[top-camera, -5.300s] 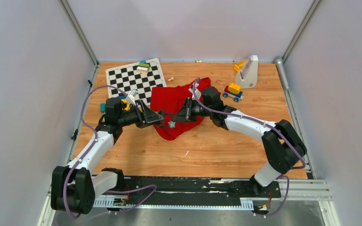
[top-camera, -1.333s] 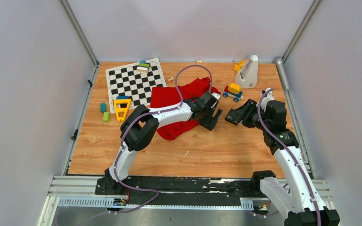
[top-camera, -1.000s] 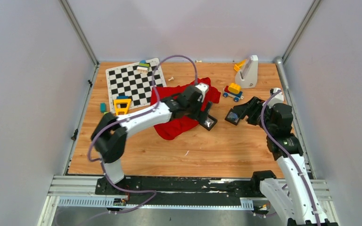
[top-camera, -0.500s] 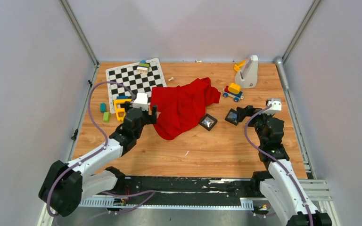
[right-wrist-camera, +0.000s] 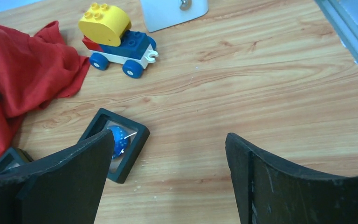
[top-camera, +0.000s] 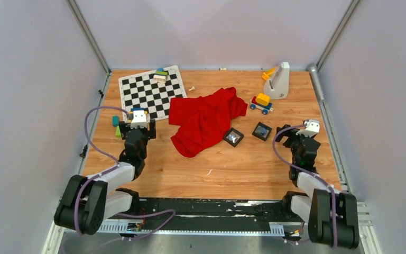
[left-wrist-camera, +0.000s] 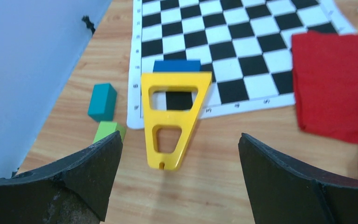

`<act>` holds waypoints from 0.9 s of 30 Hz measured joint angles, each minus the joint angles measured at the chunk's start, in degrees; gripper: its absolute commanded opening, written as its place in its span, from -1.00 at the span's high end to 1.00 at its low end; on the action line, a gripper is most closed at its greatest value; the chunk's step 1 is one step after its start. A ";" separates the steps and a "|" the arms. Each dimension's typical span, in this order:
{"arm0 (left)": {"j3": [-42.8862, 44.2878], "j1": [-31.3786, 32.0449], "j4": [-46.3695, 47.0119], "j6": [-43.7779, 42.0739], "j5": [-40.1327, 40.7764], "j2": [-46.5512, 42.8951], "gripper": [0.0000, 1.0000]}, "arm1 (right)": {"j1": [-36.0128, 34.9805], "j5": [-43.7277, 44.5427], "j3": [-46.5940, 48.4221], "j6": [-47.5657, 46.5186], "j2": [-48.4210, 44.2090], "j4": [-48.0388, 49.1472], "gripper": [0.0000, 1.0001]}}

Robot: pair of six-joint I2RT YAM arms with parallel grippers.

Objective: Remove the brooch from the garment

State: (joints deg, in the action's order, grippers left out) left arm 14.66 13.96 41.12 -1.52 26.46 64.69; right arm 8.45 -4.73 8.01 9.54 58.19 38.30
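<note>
Gaping wide with nothing between its two black fingers, the left gripper is hanging low over the light wooden table near its left side. Just ahead of it a yellow triangular plastic frame with two cut-outs is lying flat, its narrow end pointing back at the gripper and its wide end overlapping the edge of a black-and-white checkerboard mat. A blue rectangular block is sitting on the mat, touching the frame's wide end. A teal block and a lime-green block are lying close together on the wood to the left. The right gripper is likewise standing wide open and empty, near the table's right side. Just ahead of its left finger a shallow black square tray holding a blue piece is resting on the wood. Farther left, a second black square tray is sitting just beside the hem of the crumpled red garment, which is spreading across the middle of the table. Inside this tray a small silvery brooch is lying, off the cloth. Beyond the trays a toy car of yellow, blue, red and white bricks is standing beside the garment's far corner, with a white upright stand behind it near the back edge.
</note>
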 measured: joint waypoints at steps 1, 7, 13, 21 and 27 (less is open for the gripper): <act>-1.01 -0.28 1.14 -0.42 -0.15 0.90 -1.00 | 0.00 -0.02 -0.09 -0.04 2.14 1.66 -0.80; -2.14 -4.28 4.57 -1.18 -2.51 2.49 -1.00 | 0.00 -4.22 -0.11 -1.53 21.09 18.86 -1.00; -5.07 -5.07 18.73 -2.69 -7.15 7.87 -0.99 | -0.13 -5.86 1.62 -2.60 21.99 19.43 -1.00; -3.15 -8.22 20.31 -3.10 -11.98 17.59 -1.00 | -0.83 -5.73 2.71 -3.15 21.97 19.43 -1.00; 1.40 -11.08 18.53 -1.49 -14.53 17.00 -1.00 | -0.90 -5.68 2.71 -3.26 21.97 19.41 -1.00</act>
State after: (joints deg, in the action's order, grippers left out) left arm 16.05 2.87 59.66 -3.01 11.92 81.69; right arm 7.55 -10.41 10.72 6.28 80.16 57.71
